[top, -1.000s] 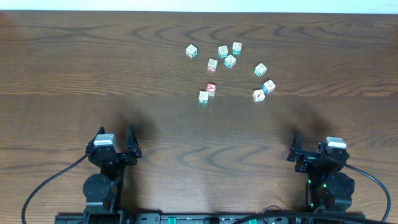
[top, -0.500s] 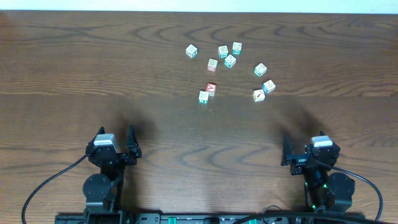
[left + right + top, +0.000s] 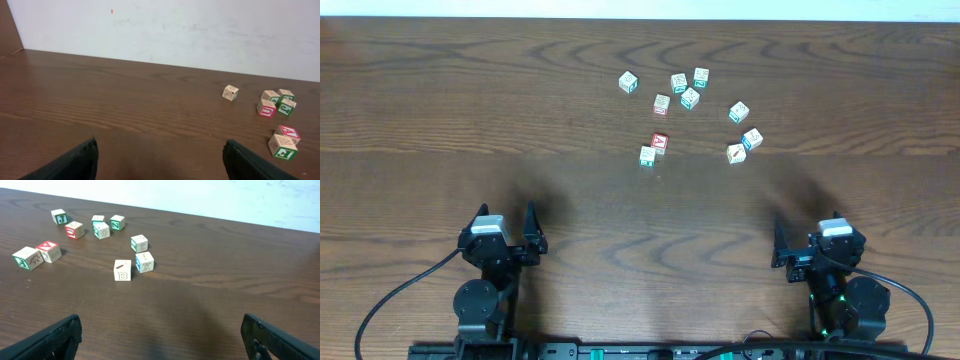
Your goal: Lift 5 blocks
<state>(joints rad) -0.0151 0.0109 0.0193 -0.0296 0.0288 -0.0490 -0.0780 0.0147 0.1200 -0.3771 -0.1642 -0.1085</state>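
Desk (image 3: 440,100): dark brown wood-grain top, with a faint seam running side to side across its middle. A white wall (image 3: 175,30) rises at the far edge, with a small red speck (image 3: 111,10) on it and a brown panel (image 3: 10,25) at the far left corner. The blocks (image 3: 690,98) lie scattered on the far half, right of centre. Overhead count is ten, none stacked; most are apart, a few just beside each other. The red-faced "A" block (image 3: 660,142) sits on the near side of the scatter, just beside a green-printed block (image 3: 647,156). Left gripper (image 3: 506,218) and right gripper (image 3: 807,228) hang near the front edge, well apart from the blocks. Both have jaws spread wide with nothing between them. Black cables (image 3: 400,290) trail from the arm bases.
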